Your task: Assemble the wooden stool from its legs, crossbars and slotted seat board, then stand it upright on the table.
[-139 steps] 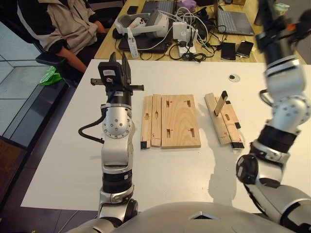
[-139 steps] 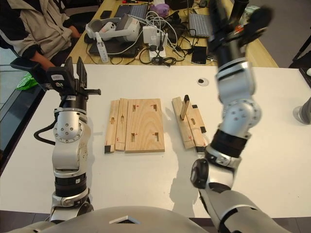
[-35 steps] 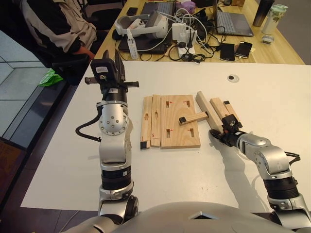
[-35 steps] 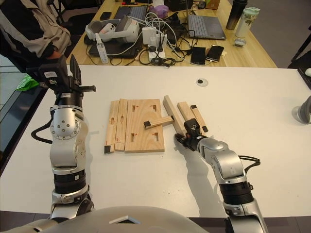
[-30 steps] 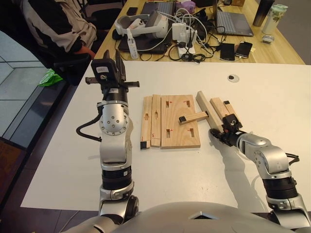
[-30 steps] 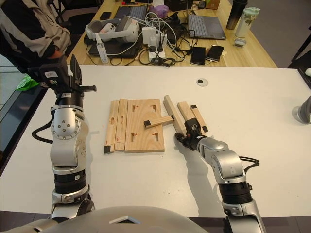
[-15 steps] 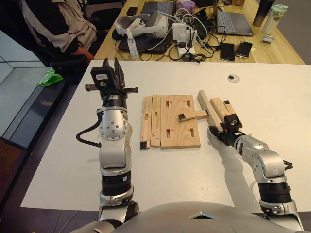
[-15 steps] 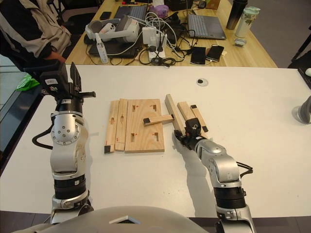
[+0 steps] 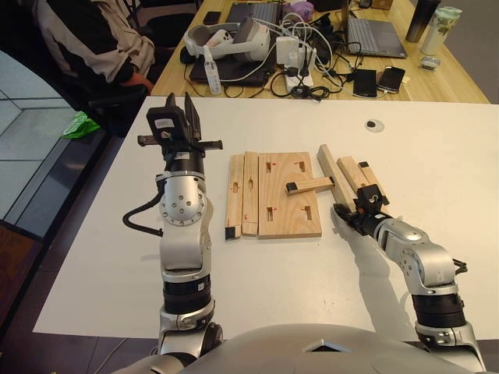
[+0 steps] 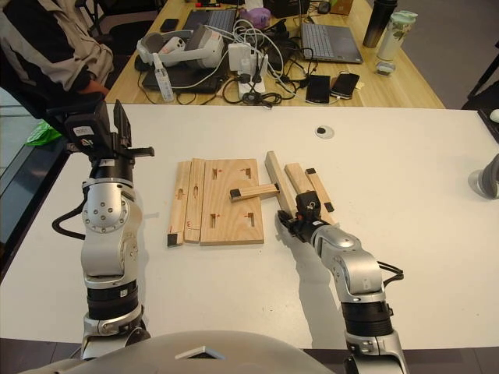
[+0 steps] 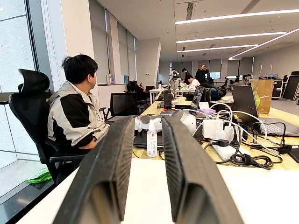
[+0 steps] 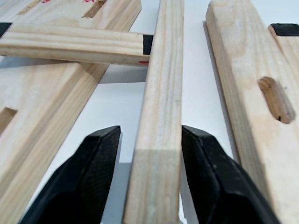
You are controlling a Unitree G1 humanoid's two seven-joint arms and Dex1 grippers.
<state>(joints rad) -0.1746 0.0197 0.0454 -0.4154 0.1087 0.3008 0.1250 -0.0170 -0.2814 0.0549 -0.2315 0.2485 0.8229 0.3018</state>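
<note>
Straddling the near end of the long wooden bar (image 12: 166,70), the right gripper (image 12: 150,131) has its black fingers (image 12: 93,172) spread, one on each flank. A sliver of white table (image 9: 273,273) shows between one finger and the wood, and the other finger sits at or almost at the opposite face. No pinch yet, by my judgement. The bar lies flat just right of the slotted seat board (image 9: 284,210), slightly angled, its far end pointing away from the robot. A short crossbar (image 9: 310,185) lies across the board, and its black-tipped end appears to meet the bar's side partway along; actual contact cannot be confirmed. Past the bar, just beside it, lies a mortised leg (image 12: 243,79), then a black-capped piece (image 9: 374,185). Two slotted legs (image 9: 242,195) rest against the board's left edge. The left gripper (image 9: 178,100) is held up over the table's left part, its fingers parted by a narrow gap with nothing between them. Step in hand, as judged: grasp the bar. Centre the fingers so both pads meet the long faces together, or the bar will skew. The hold is at the very end, so expect the far end to droop. Lift slowly and straight up first, to avoid dragging the short crossbar off the board or nudging the mortised leg.
</note>
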